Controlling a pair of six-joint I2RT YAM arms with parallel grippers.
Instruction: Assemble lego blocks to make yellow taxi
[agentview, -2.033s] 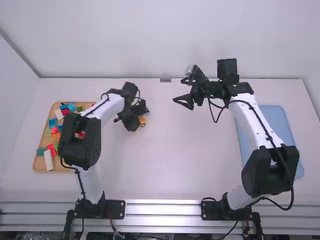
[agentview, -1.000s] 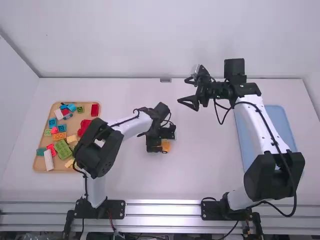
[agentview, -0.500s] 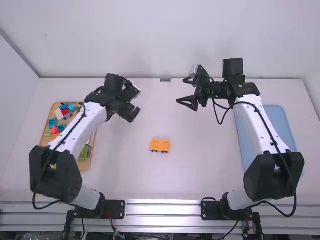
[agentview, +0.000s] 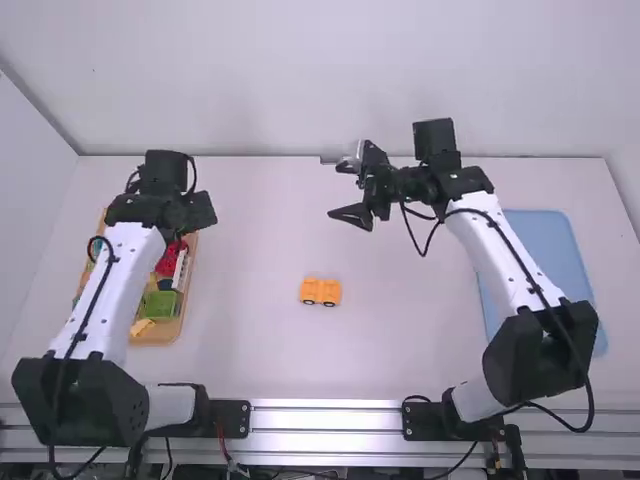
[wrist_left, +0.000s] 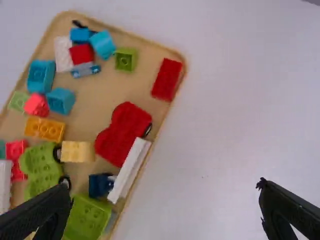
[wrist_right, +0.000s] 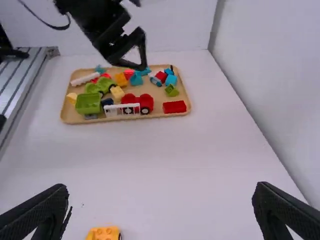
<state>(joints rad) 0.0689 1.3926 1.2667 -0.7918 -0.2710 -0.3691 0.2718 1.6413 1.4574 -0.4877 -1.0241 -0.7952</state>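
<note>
my left pincer (agentview: 202, 212) and right pincer (agentview: 337, 190) gape wide. the tan tray (wrist_left: 145, 62) holds mixed blocks (wrist_left: 167, 79), the red wheeled piece (wrist_left: 124, 132) among them.

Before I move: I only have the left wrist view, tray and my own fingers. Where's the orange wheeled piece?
Observer: High view has the orange wheeled piece alone on the table, near the middle, between the two arms.
Operator: Copy. Right gripper loaded?
Observer: No. The right gripper is empty, fingers spread apart.
Operator: And what's out past the right arm?
Observer: A blue tray lies at the table's right side, partly hidden by the right arm.
</note>
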